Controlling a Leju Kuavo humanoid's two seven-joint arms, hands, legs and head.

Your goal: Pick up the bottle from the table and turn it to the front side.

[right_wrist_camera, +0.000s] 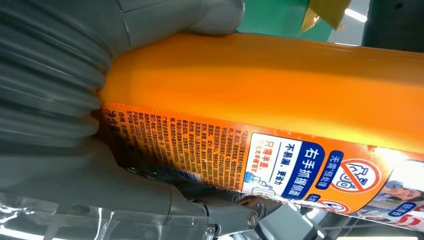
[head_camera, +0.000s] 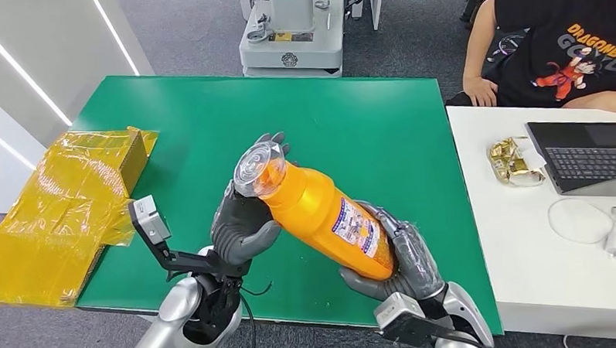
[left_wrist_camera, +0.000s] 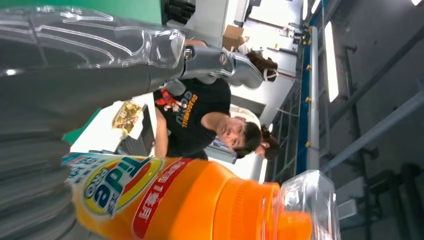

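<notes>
Now both hands, left hand (head_camera: 241, 223) & right hand (head_camera: 404, 256), hold orange bottle (head_camera: 326, 216) tilted above green table (head_camera: 365, 118).

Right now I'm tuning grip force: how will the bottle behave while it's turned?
The bottle looks like smooth, glossy plastic, so it may slip in the left hand and right hand. Its rounded body would probably roll if set down on its side. It seems stiff, showing no dents under the fingers.
</notes>
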